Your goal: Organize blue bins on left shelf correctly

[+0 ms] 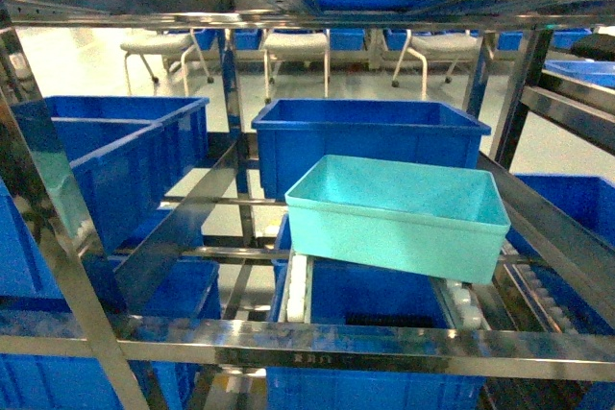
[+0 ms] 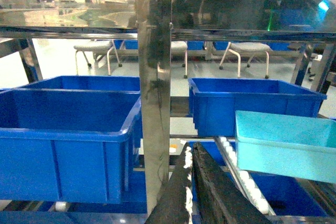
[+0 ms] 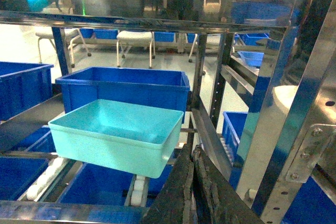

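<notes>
A pale turquoise blue bin (image 1: 396,218) sits empty and slightly skewed on the white roller tracks (image 1: 296,290) of the steel left shelf (image 1: 317,343). It also shows in the left wrist view as the turquoise bin (image 2: 286,145) and in the right wrist view as the same bin (image 3: 118,135). My left gripper (image 2: 191,148) is shut and empty, just in front of a shelf post, left of the bin. My right gripper (image 3: 193,151) is shut and empty, just off the bin's near right corner. Neither gripper shows in the head view.
Dark blue crates stand around: one behind the bin (image 1: 370,136), two at left (image 1: 115,156), others on the level below (image 1: 375,333). A steel post (image 2: 155,93) stands right before the left gripper. Slanted rails (image 3: 210,135) and a perforated post (image 3: 294,129) flank the right gripper. Chairs (image 1: 298,50) stand beyond.
</notes>
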Controlling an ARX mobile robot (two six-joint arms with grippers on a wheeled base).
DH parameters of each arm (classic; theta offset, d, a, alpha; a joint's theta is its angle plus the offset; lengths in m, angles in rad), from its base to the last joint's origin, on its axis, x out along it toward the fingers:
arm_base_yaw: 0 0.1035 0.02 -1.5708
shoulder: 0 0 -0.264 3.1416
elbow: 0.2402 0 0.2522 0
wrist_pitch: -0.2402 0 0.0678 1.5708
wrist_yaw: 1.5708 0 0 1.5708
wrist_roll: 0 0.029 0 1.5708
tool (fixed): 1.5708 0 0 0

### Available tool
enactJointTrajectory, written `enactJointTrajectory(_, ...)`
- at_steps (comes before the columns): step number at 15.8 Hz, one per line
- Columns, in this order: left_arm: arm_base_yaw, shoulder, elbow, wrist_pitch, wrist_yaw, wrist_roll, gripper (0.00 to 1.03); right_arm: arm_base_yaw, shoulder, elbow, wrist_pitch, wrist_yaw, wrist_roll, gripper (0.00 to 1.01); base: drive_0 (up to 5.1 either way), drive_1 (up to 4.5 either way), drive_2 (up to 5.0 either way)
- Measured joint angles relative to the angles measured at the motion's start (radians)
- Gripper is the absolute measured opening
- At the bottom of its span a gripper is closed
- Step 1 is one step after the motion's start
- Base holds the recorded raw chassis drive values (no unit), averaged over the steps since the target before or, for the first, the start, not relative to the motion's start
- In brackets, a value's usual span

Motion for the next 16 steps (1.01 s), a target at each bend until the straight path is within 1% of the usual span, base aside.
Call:
enactJointTrajectory(5, 0.0, -0.141, 0.0, -0.134, 0.0, 0.0, 0.02, 0.0, -0.159, 0.0, -0.15, 0.0, 0.0, 0.02, 0.0, 0.0, 0.0)
enactJointTrajectory(9, 0.0, -0.227, 0.0, -0.218, 0.0, 0.0, 0.02, 0.0, -0.251, 0.0, -0.243, 0.0, 0.0, 0.02, 0.0, 0.0, 0.0)
enactJointTrajectory(13, 0.0, -0.281, 0.0, -0.272, 0.0, 0.0, 0.02, 0.0, -0.317, 0.0, -0.306, 0.0, 0.0, 0.02, 0.0, 0.0, 0.0)
enactJointTrajectory(14, 0.0, -0.359, 0.0, -0.39, -0.001, 0.0, 0.02, 0.0, -0.333, 0.0, -0.327, 0.0, 0.0, 0.02, 0.0, 0.0, 0.0)
enactJointTrajectory(15, 0.0, -0.444, 0.001, -0.436, 0.001, 0.0, 0.02, 0.0, -0.388, 0.001, -0.405, 0.0, 0.0, 0.02, 0.0, 0.0, 0.0)
enactJointTrajectory(16, 0.0, -0.443, 0.001, -0.447, -0.003, 0.0, 0.02, 0.0, -0.477, 0.0, -0.512, -0.002, 0.0, 0.02, 0.0, 0.0, 0.0)
